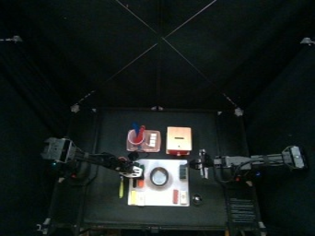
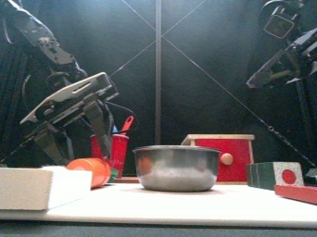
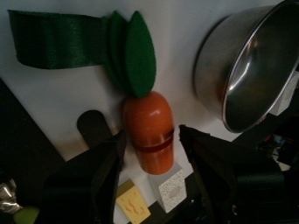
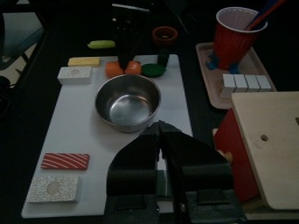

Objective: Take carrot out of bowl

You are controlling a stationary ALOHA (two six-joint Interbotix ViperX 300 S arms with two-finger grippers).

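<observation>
- Left wrist view shows the carrot (image 3: 152,131) lying on the white board (image 3: 70,96) just beside the bowl (image 3: 251,66), outside its rim; its green leaves (image 3: 135,48) point away from the left gripper (image 3: 152,175)
- left gripper jaws stand wide, one on either side of the carrot's blunt orange end; I cannot tell whether either jaw touches it; no squeeze shows
- front view puts the carrot (image 2: 89,171) on the board beside the bowl (image 2: 177,168), with the left gripper (image 2: 69,120) hanging above it; the bowl's inside is hidden from this height
- right wrist view looks down into the bowl (image 4: 126,99) and it looks empty; the carrot (image 4: 122,68) lies beyond its far rim, near a green block (image 4: 101,44)
- right gripper (image 4: 160,149) hangs back, well apart from the bowl, jaws pressed together and holding nothing
- judging by how things lie, the removal looks done, the carrot being clear of the bowl
- the carrot looks like a light, stiff toy with a smooth, likely slippery skin; its round body would roll; best gripped across the thick orange middle, not by the thin leaves, which seem likely to bend
</observation>
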